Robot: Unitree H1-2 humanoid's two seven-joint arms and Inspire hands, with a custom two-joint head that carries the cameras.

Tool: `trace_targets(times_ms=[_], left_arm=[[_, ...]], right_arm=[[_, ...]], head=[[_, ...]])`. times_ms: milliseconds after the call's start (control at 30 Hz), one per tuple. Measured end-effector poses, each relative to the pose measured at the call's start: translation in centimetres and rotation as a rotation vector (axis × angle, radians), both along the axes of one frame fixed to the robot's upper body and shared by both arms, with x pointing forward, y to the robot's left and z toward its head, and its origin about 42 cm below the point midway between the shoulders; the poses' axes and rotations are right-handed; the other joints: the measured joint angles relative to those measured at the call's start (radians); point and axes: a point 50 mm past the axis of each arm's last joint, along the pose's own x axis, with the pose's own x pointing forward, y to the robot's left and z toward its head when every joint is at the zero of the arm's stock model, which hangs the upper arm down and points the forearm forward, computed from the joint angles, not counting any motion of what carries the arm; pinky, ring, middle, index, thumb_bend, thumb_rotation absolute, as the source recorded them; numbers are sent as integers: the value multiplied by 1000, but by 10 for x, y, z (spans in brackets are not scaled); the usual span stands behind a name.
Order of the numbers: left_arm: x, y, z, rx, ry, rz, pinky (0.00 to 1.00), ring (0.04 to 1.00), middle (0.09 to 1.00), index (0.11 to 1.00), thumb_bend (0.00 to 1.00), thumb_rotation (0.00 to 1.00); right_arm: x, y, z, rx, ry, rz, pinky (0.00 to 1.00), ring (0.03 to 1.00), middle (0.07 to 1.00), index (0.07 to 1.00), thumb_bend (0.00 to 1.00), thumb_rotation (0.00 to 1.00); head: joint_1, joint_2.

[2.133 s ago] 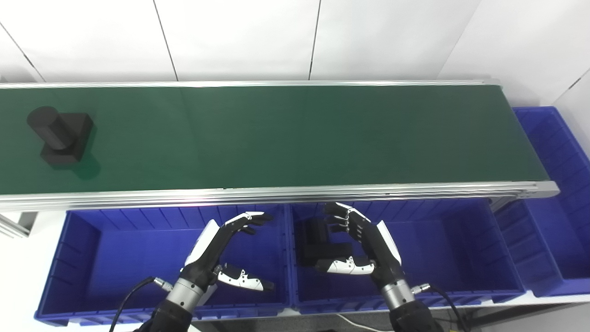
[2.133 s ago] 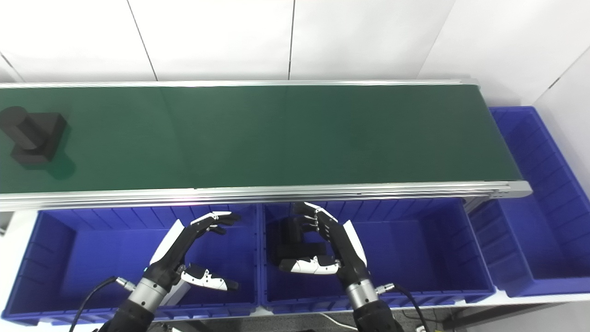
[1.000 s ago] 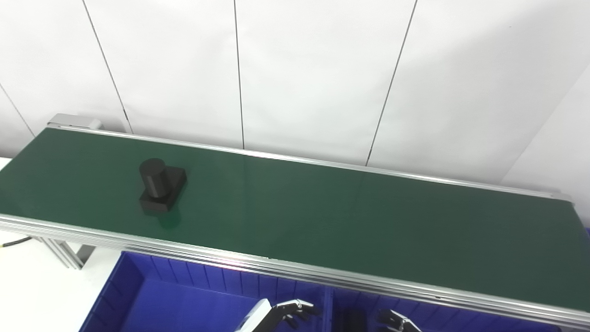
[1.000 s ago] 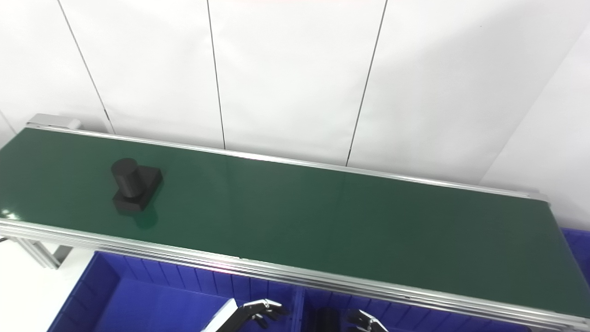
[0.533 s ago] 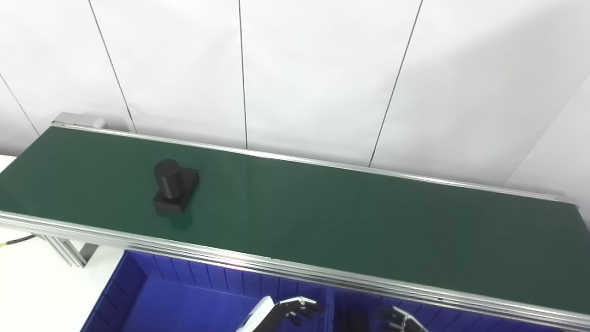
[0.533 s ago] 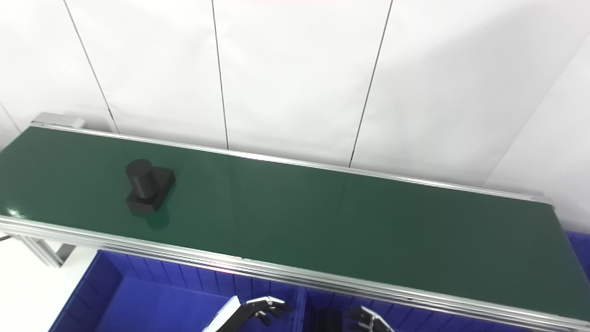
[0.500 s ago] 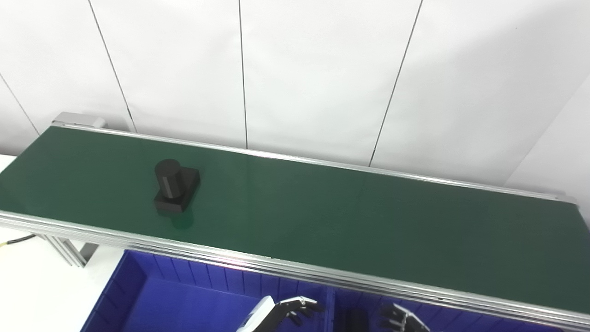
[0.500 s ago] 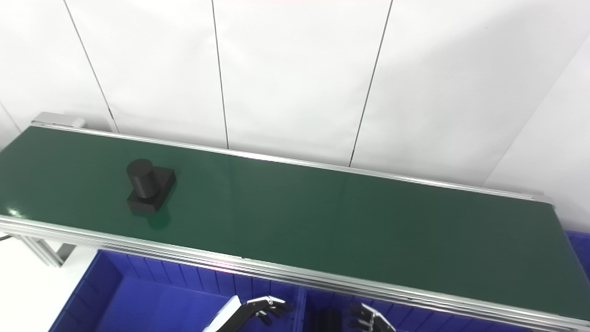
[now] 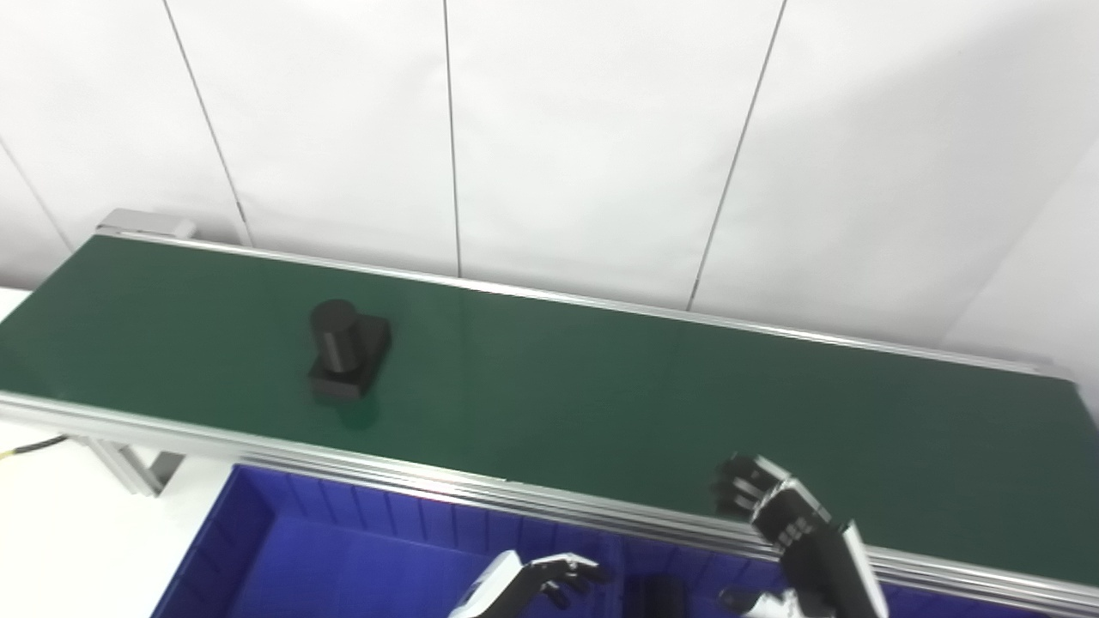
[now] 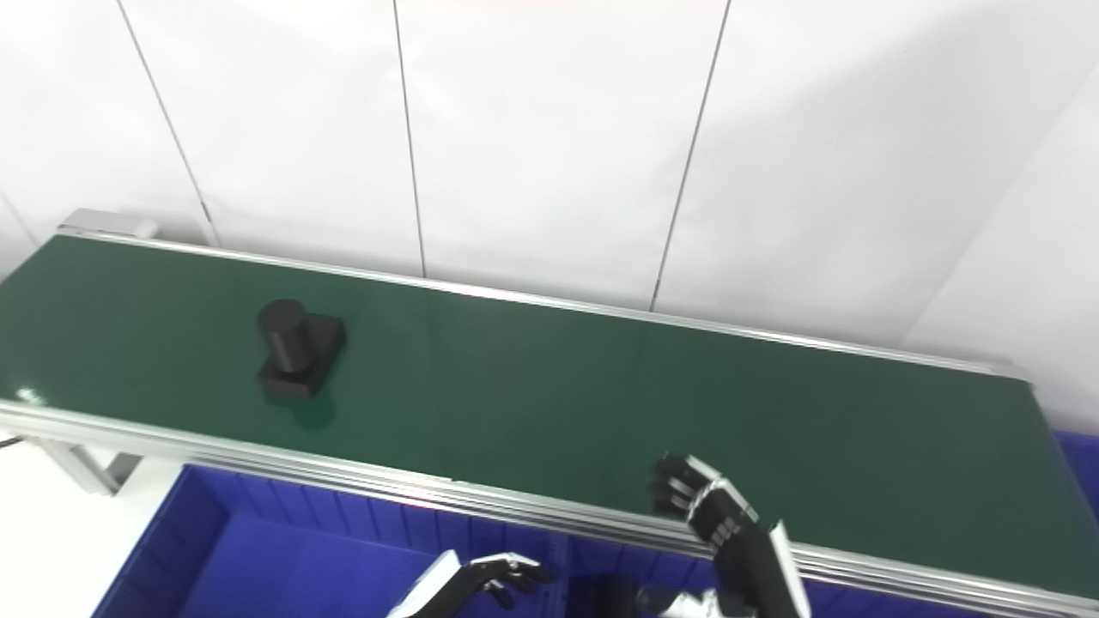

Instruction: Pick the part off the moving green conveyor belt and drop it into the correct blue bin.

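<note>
Picture edge cuts off most of both hands: the left hand (image 9: 537,584) shows open black fingers over the blue plastic bin (image 9: 283,549), its grip empty, while the right hand (image 9: 794,536) rises with fingers apart, holding nothing. Left on the green conveyor belt (image 9: 601,386) stands the matte black part (image 9: 348,360), an upright cylinder on a square block

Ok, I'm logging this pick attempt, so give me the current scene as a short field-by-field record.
part: black part, a cylinder on a block, resting on the belt's left stretch
belt: green conveyor belt
right hand: right hand, open, raised over the belt's near edge, far from the part
left hand: left hand, open, low over the blue bin
held: nothing
</note>
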Motion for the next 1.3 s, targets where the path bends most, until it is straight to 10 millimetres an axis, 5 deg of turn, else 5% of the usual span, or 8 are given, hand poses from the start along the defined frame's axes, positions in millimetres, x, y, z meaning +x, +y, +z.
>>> trace_targets(times_ms=[233,667,1300], left_arm=[[0,-1,-3,10,-2,6,584,704,763,720,1000,103],[0,-7,-5,9,1,13,584,703,761,716,1000,113],[0,-8,-3,7,-10,13,587,704,766,723,1000,118]], right_arm=[[28,11,21,39,-82,26,672,731,779,792,1000,285],[67,27,20,54,-71,41,683,759,799,813,1000,266],[86,47,11,-14,-24,32,672,747,800,823,973,205]], head=[[6,-8],[57,-15],[52,3]])
